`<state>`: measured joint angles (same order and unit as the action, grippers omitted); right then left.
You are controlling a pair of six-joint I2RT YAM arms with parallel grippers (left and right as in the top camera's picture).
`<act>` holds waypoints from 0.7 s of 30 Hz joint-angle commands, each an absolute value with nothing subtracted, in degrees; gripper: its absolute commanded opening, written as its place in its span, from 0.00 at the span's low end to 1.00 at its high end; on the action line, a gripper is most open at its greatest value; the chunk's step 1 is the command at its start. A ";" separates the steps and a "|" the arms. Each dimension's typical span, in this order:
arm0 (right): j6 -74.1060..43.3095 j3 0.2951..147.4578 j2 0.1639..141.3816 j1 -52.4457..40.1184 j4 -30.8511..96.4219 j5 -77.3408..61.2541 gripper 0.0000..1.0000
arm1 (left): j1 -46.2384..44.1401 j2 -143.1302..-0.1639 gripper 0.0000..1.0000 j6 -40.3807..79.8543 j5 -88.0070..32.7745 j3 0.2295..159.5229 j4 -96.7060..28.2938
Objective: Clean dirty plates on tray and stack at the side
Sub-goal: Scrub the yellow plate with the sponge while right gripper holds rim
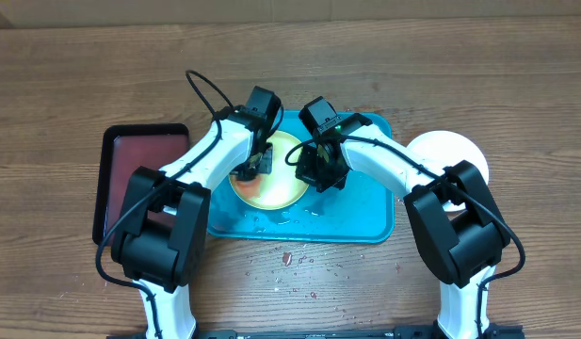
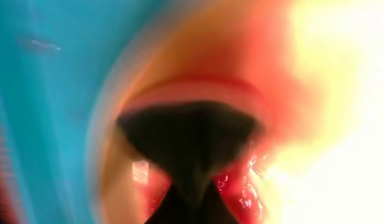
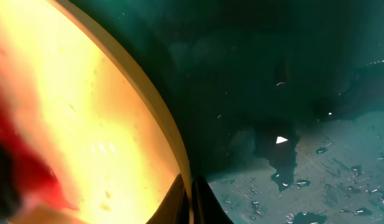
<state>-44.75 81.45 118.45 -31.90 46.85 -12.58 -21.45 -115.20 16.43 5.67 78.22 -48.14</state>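
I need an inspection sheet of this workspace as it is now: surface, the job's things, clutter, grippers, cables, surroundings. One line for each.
Surface: wooden table, with red specks in front of the turquoise tray.
Job's things: turquoise tray, wet with drops; yellow-green plate on it, smeared red; white plate on the table, right of the tray; no third plate seen.
Clutter: black tray with reddish inside, left of the turquoise tray.
Grippers: left gripper shut, on the yellow-green plate's left part; right gripper shut, tips at that plate's right rim.
Cables: black cables along both arms, the right arm's looping over the yellow-green plate's edge.
Surroundings: nothing seen.
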 commanded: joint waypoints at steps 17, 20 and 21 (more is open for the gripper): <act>-44.58 81.34 119.72 -31.81 47.40 -10.52 0.04 | -17.96 -115.98 0.04 7.73 -6.17 78.17 -35.75; -44.58 81.34 119.72 -31.81 47.42 -10.52 0.04 | -17.23 -116.03 0.04 13.30 4.40 78.15 -36.27; -44.58 81.34 119.72 -31.81 47.40 -10.52 0.04 | -17.10 -116.05 0.04 14.61 6.92 78.15 -36.69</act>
